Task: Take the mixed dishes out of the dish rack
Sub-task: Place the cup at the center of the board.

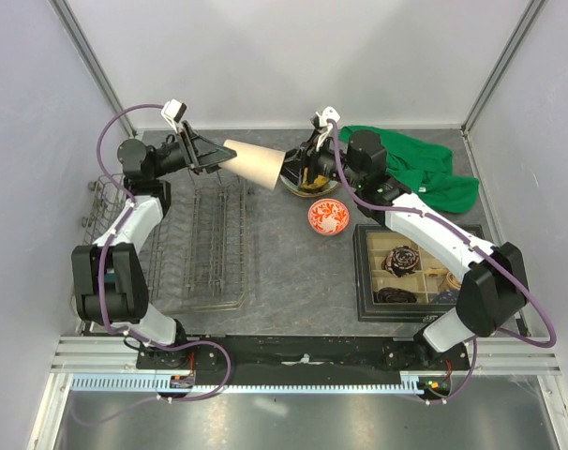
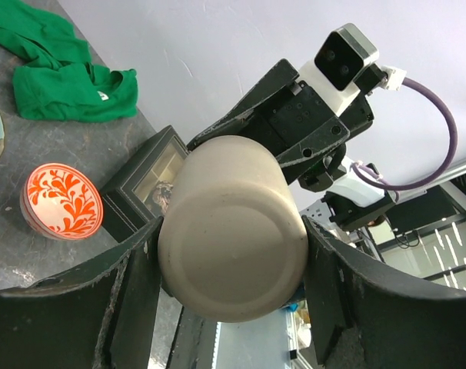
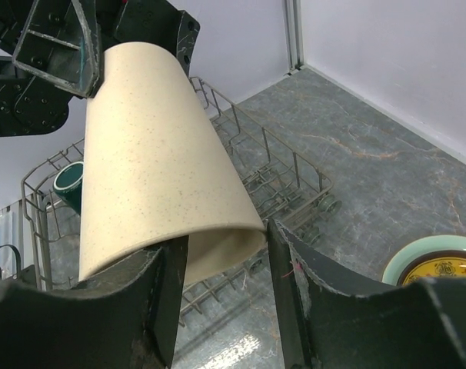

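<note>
My left gripper (image 1: 216, 155) is shut on the base of the plain beige cup (image 1: 256, 161) and holds it sideways in the air above the dish rack (image 1: 214, 248). In the left wrist view the cup's base (image 2: 233, 231) sits between my fingers. My right gripper (image 1: 293, 169) is open, its fingers either side of the cup's rim (image 3: 218, 231); the right one stands just clear of it. The dark green mug (image 3: 68, 184) sits in the rack's side basket. The red-and-white bowl (image 1: 328, 217) stands on the table. The yellow-gold plate (image 3: 442, 269) lies on the pale green plate (image 3: 402, 265).
A black compartmented tray (image 1: 411, 272) with small items lies at the right front. A green cloth (image 1: 415, 164) is bunched at the back right. The rack (image 3: 283, 173) fills the left half of the table (image 1: 293, 272), and walls close in on three sides.
</note>
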Controlling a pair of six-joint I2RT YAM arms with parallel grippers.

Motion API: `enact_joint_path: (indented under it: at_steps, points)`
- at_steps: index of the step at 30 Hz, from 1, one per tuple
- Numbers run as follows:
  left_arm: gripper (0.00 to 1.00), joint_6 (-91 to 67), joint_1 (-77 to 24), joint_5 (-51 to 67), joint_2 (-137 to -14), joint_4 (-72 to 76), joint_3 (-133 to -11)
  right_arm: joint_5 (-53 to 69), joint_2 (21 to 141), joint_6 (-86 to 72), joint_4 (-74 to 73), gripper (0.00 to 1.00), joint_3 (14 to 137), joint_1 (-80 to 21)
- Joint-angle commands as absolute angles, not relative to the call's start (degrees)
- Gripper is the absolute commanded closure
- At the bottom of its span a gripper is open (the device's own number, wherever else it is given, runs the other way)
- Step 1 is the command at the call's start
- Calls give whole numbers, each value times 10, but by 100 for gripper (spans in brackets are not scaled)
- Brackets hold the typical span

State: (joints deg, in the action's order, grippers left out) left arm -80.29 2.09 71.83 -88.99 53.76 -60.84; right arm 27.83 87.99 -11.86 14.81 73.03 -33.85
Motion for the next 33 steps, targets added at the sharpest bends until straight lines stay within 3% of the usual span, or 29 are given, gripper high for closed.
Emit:
enact_joint_path:
  at_steps: [1,14,18,19,26,29,31,33]
  points:
    - [98,-807,7,711,-861,565,-592,311,881,-137,203,48,729,-342]
    - [98,-731,-36,716,-832,474,-572,325,876,-142,202,52,735,-342]
    - [96,-722,-36,719,-831,468,-574,327,874,-138,202,64,730,-342]
    - [95,-721,-36,719,-829,466,-574,329,874,-138,202,71,730,-341]
    - [75,-706,-36,721,-824,451,-574,335,875,-138,202,100,730,-339]
    - [63,-698,-36,722,-823,443,-574,337,875,-138,204,100,726,-338]
    - [48,-695,-36,722,-822,441,-574,337,874,-138,205,100,725,-339]
    - [39,-693,-36,725,-820,439,-577,338,872,-137,207,100,723,-338]
